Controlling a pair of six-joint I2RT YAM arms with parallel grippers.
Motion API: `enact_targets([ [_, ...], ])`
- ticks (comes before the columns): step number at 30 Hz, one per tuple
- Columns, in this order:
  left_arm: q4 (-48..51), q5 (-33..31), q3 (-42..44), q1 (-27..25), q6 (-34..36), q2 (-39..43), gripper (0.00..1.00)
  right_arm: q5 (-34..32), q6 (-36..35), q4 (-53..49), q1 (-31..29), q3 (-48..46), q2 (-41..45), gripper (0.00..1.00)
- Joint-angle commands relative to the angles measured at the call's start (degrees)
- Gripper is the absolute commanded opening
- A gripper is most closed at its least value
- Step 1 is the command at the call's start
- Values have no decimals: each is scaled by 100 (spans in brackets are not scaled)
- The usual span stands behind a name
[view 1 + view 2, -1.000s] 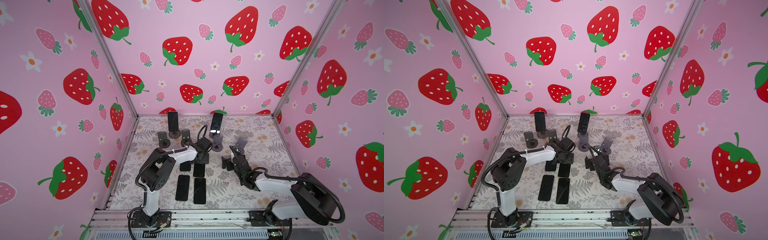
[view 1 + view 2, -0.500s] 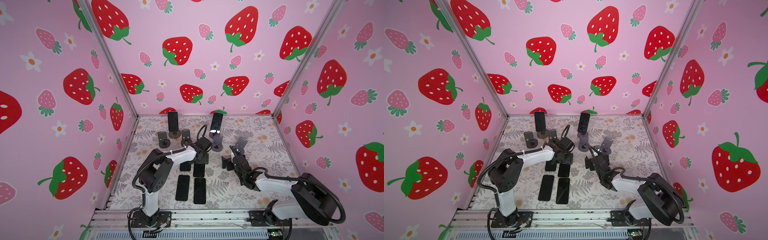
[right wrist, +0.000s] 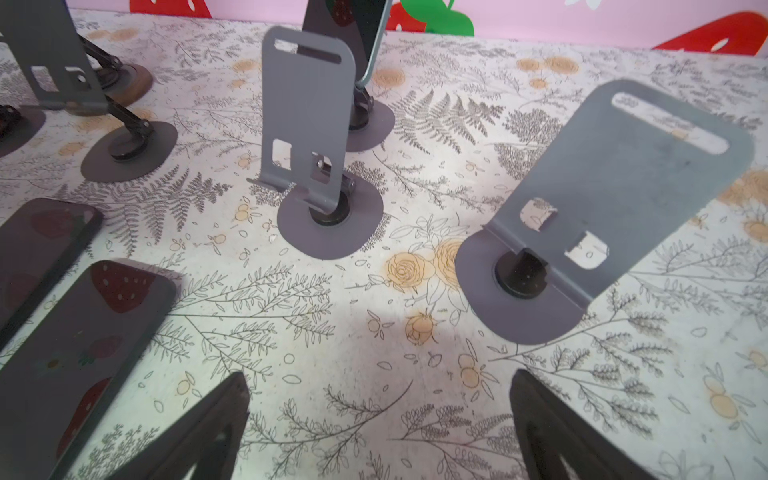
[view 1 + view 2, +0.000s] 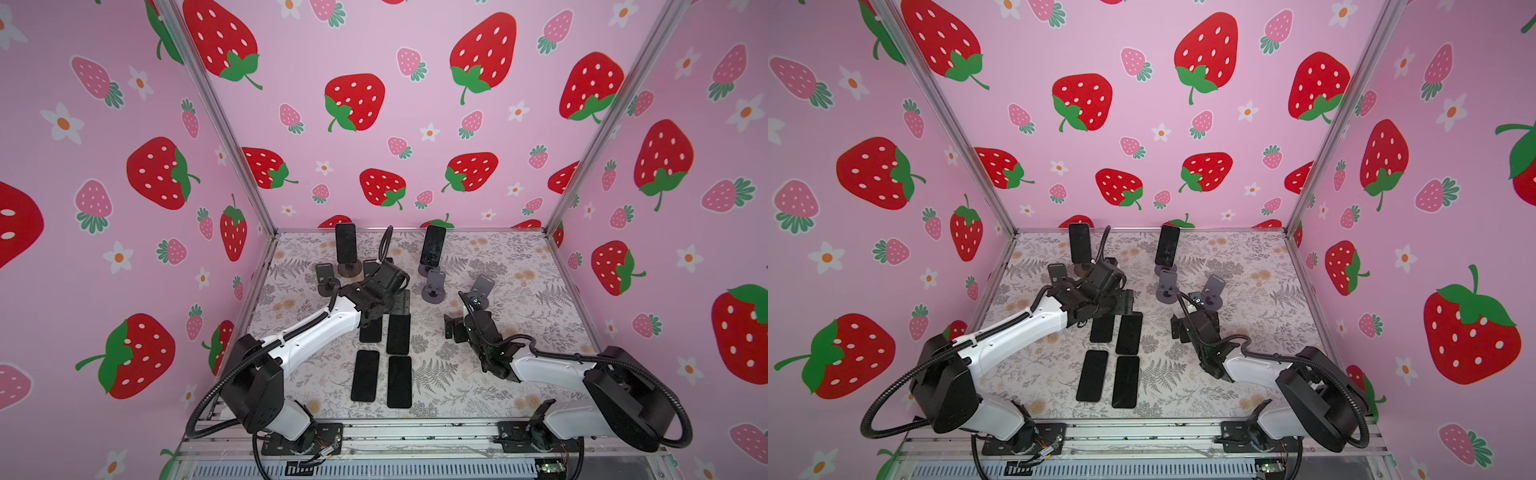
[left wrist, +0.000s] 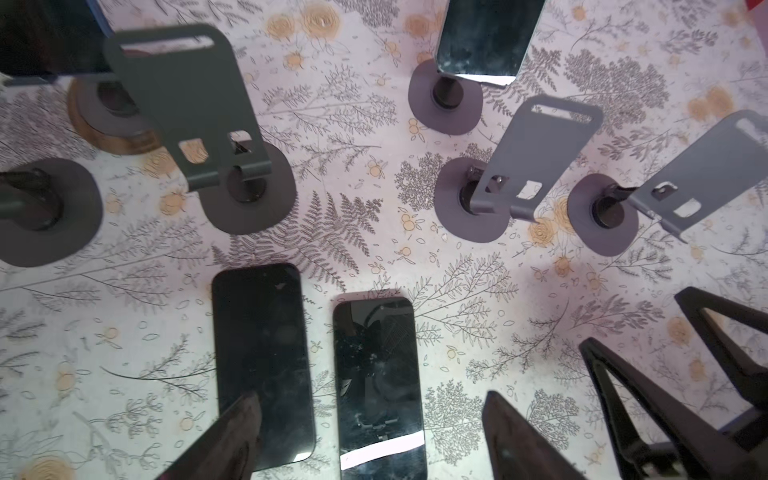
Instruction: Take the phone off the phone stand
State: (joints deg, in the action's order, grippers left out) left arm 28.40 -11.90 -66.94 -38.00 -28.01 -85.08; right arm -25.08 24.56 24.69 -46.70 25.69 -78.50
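Observation:
Two dark phones stand upright on phone stands at the back, one on the left (image 4: 345,248) (image 4: 1079,243) and one on the right (image 4: 432,246) (image 4: 1168,246) (image 5: 486,37). My left gripper (image 4: 399,301) (image 5: 372,411) is open and hovers well above two phones lying flat, one (image 5: 376,374) between its fingers and one (image 5: 262,353) under a fingertip. It holds nothing. My right gripper (image 4: 455,328) (image 3: 378,395) is open over bare mat, in front of two empty grey stands (image 3: 307,116) (image 3: 615,187).
Two more phones (image 4: 365,375) (image 4: 399,381) lie flat nearer the front edge. Empty stands sit at the left (image 4: 325,277) and the middle (image 4: 433,286) (image 4: 481,286). Pink strawberry walls close in three sides.
My left gripper's jaws have spread apart over the flat phone, and the left arm has moved a lot. The right arm has not moved.

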Motion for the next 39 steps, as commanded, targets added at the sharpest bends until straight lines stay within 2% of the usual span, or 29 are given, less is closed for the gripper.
enact_targets([
  [1, 2, -312, 356, 396, 277, 378, 86, 7, 483, -838, 18, 598, -63, 100],
  [6, -670, -200, 1178, 1026, 348, 1029, 88, 58, 648, -1820, 17, 1641, -178, 100],
  [12, -1061, 74, 1779, 1743, 306, 1328, 88, -23, 697, -2651, 17, 2932, -571, 100],
  [15, -1185, 111, 1878, 1897, 235, 1423, 89, -1, 685, -2878, 22, 3398, -747, 100],
  [18, -1075, 319, 1537, 1991, 354, 1373, 90, 92, 557, -2854, 25, 3584, -747, 100],
  [21, -700, 177, 907, 2005, 502, 1176, 92, 210, 368, -2484, 21, 3353, -525, 100],
  [28, -193, 66, -285, 2085, 784, 409, 98, 447, -373, -696, 12, 1679, 273, 100],
  [30, -180, -104, -549, 2106, 794, 194, 99, 549, -584, -302, 10, 1298, 335, 100],
  [33, -264, 8, -880, 2112, 1032, -50, 99, 534, -734, 133, -19, 877, 305, 100],
  [39, -531, 232, -1462, 2185, 1711, -556, 99, 1063, -1015, 1073, -130, 76, 399, 100],
])
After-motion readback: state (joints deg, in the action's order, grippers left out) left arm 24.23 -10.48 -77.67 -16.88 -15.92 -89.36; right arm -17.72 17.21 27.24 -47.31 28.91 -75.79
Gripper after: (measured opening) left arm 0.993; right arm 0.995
